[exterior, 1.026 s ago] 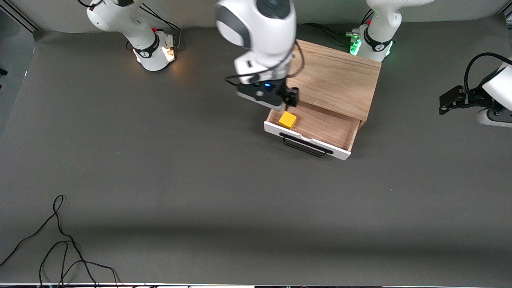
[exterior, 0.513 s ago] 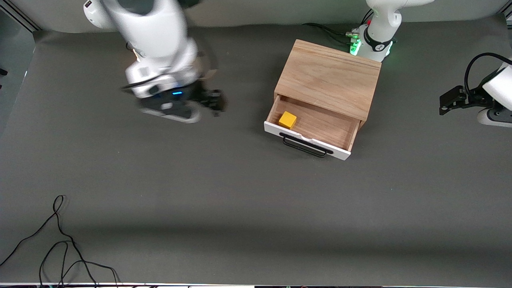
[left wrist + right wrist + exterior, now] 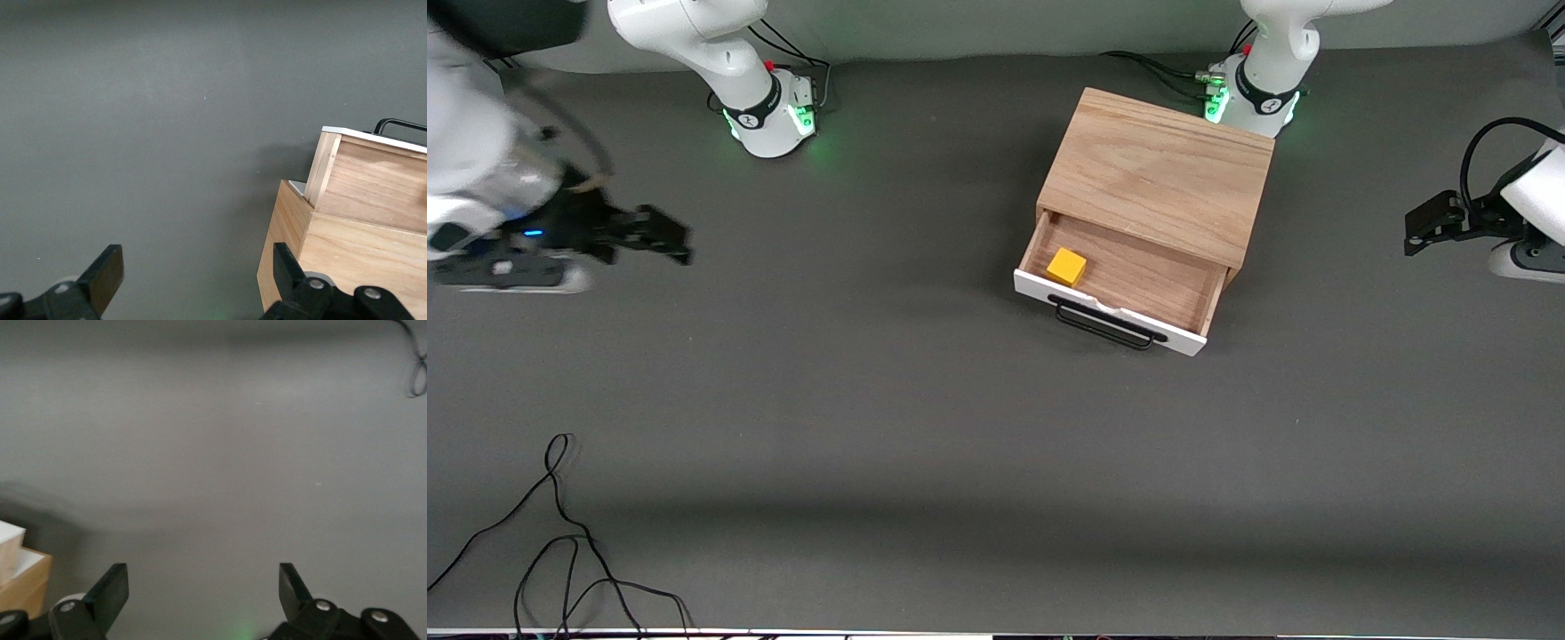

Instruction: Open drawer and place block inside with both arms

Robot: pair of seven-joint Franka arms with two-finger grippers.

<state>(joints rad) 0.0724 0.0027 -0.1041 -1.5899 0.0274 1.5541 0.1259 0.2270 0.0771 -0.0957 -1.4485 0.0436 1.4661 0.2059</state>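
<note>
The drawer [image 3: 1147,284] is pulled open from the oak cabinet [image 3: 1160,173], with its black handle [image 3: 1107,327] toward the front camera. The yellow block [image 3: 1066,266] lies inside the drawer, in the corner toward the right arm's end. My right gripper [image 3: 676,240] is open and empty over bare table at the right arm's end; its wrist view [image 3: 203,593] shows only grey mat between the fingers. My left gripper [image 3: 1412,233] is open and empty and waits at the left arm's end; its wrist view [image 3: 198,280] shows the cabinet [image 3: 347,253] and the drawer's side [image 3: 373,187].
A loose black cable [image 3: 560,533] lies on the grey mat near the front edge at the right arm's end. Both arm bases [image 3: 769,116] [image 3: 1254,98] glow green along the back edge.
My right gripper has pulled away from over the drawer and swung to the right arm's end of the table. The block stays in the drawer. The left arm has not moved.
</note>
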